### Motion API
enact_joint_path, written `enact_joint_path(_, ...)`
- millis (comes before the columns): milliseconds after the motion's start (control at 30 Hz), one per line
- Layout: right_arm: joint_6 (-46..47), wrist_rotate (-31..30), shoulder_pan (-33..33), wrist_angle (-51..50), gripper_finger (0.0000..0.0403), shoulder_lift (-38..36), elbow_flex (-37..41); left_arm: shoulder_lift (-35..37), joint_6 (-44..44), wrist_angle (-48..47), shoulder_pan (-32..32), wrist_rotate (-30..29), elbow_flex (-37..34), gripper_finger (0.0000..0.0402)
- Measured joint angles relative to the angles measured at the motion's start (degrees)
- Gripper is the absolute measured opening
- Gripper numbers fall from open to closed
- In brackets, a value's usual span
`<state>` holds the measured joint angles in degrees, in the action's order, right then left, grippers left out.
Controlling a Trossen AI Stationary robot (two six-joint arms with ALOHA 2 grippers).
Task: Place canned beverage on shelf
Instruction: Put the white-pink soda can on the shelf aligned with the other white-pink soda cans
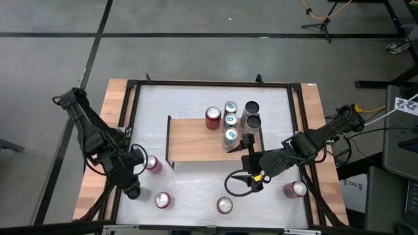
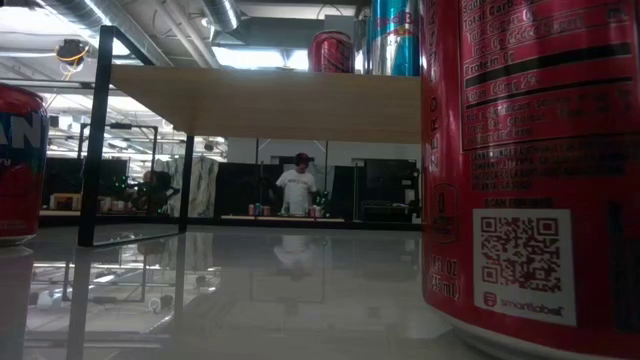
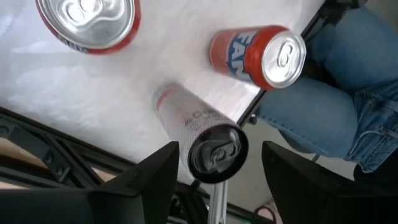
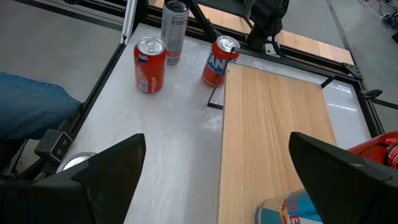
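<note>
The shelf (image 1: 209, 140), a wooden board on thin black legs, stands mid-table with several cans on its far right part (image 1: 230, 120). A slim can with a black top (image 3: 217, 152) stands on the table near the left edge (image 1: 133, 192). My left gripper (image 3: 221, 186) hangs open above it without touching it (image 1: 132, 177). Two red cans (image 3: 258, 56) (image 3: 87, 22) stand close by on the table. My right gripper (image 4: 217, 193) waits open above the shelf's near right corner (image 1: 245, 176).
Two more cans stand by the near edge (image 1: 224, 205) and at the near right (image 1: 297, 189); one fills the right of the low view (image 2: 530, 160). A person's jeans (image 3: 323, 118) show past the near edge. The shelf's left half (image 4: 273, 124) is bare.
</note>
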<state>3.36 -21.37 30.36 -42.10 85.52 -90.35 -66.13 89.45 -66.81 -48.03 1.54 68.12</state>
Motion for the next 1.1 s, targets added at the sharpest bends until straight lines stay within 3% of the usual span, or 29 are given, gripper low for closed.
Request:
enact_joint_path(300, 0.0, 0.0, 0.0, 0.0, 0.0386, 0.0, 0.0, 0.0, -3.0, 6.3, 0.0, -0.9, 0.0, 0.0255)
enact_joint_path(1100, 0.0, 0.0, 0.0, 0.0, 0.0386, 0.0, 0.0, -0.2, 0.0, 5.9, 0.0, -3.0, 0.0, 0.0257)
